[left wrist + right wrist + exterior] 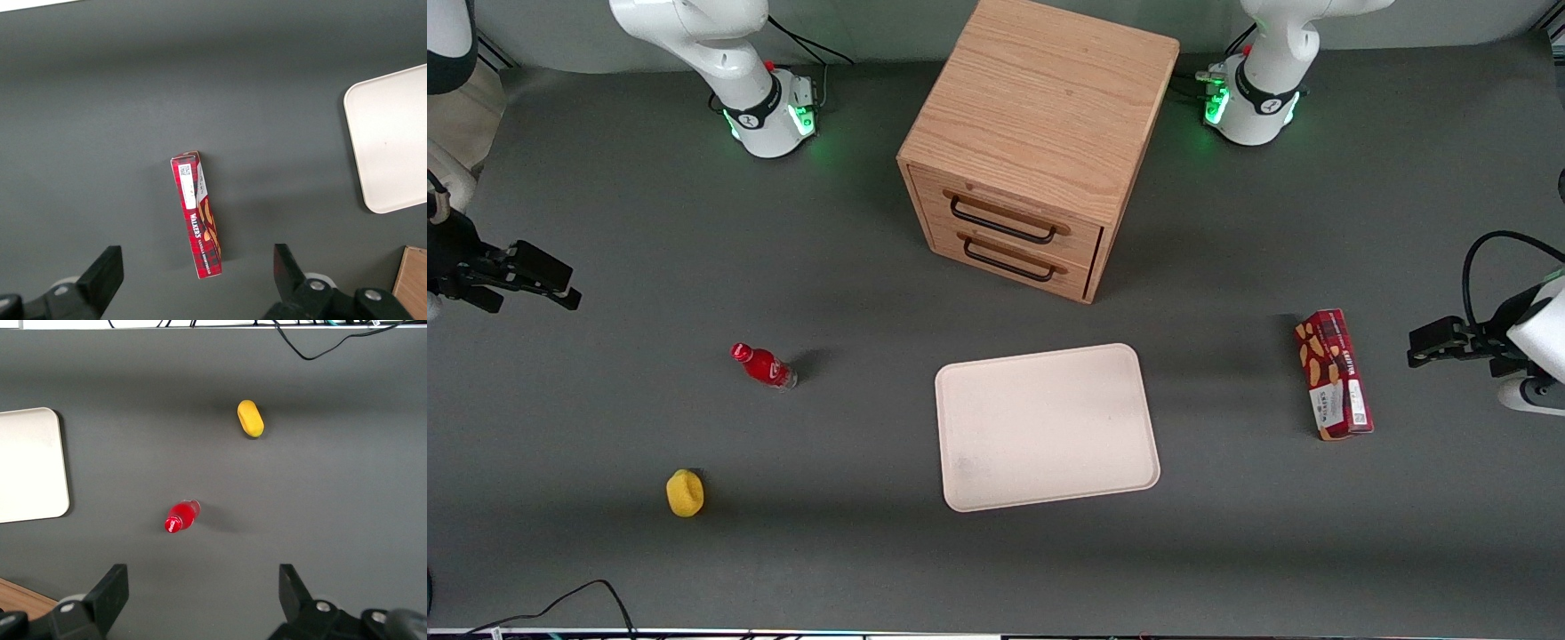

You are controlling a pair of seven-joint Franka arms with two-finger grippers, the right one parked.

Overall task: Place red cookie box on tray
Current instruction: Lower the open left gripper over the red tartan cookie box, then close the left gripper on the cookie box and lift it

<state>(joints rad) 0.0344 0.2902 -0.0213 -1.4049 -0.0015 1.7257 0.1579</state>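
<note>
The red cookie box [1334, 374] lies flat on the dark grey surface [871, 551] toward the working arm's end, its long axis running roughly from twelve to six o'clock in the front view, with the label end nearer the front camera. Bare surface shows on all four of its sides. The tool [1416, 345] hangs just beside it, at about two o'clock from the box, and touches nothing. In the left wrist view its two black fingers [289, 267] stand wide apart, and the box [197, 213] lies between their lines and well below them.

The tray [1129, 418], pale pinkish-cream with rounded corners and a low rim, sits at about nine o'clock from the box. A broad strip of bare surface separates the tray's nearest edge from the box. The tray holds nothing.

At roughly twelve o'clock from the tray stands a wooden two-drawer cabinet [1032, 133], with a gap between its base and the tray's rim. Toward the parked arm's end lie a small red bottle [763, 365] and a yellow rounded object [685, 493], both well apart from the tray.
</note>
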